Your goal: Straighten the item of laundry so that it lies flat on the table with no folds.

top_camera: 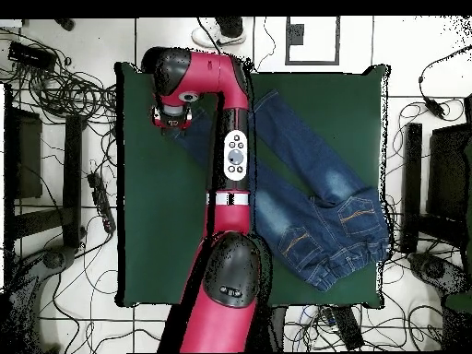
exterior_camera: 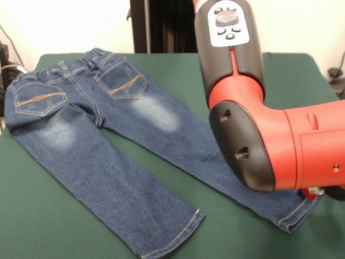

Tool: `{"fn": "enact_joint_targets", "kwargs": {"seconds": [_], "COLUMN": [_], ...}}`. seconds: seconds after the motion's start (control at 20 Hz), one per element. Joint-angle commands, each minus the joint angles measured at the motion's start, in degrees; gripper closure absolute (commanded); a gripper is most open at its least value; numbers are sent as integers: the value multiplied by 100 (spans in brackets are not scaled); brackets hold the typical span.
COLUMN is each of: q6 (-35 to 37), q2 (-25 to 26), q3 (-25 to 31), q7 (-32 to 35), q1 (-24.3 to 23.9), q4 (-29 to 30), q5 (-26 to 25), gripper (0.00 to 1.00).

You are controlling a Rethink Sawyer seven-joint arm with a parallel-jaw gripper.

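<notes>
The small blue denim jeans (exterior_camera: 108,162) lie back side up on the green table (exterior_camera: 43,216), with the legs spread apart in a V. The waistband and the orange-stitched pockets are at the far left in the front view. In the overhead view the jeans (top_camera: 313,166) lie right of the arm, on the table (top_camera: 157,212). One leg runs under the arm toward the gripper (top_camera: 172,118). The gripper hangs over that leg's hem near a table corner. In the front view the gripper (exterior_camera: 318,191) is mostly hidden behind the arm.
The red and black arm (exterior_camera: 253,108) crosses the right half of the front view and hides part of one leg. A person's shoe (top_camera: 218,35) shows beyond the table's far edge in the overhead view. Cables (top_camera: 55,83) and stands surround the table.
</notes>
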Motion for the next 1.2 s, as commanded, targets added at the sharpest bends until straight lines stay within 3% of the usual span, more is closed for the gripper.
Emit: {"fn": "enact_joint_targets", "kwargs": {"seconds": [0.05, 0.45, 0.95, 1.2], "q6": [-63, 13, 79, -46], "q2": [31, -232, -1350, -1544], "q3": [-775, -996, -1924, -2319], "q7": [680, 560, 419, 318], "q1": [249, 279, -135, -223], "q4": [211, 243, 1229, 1422], "q5": [55, 142, 1058, 1267], "gripper": [0, 0, 0, 0]}}
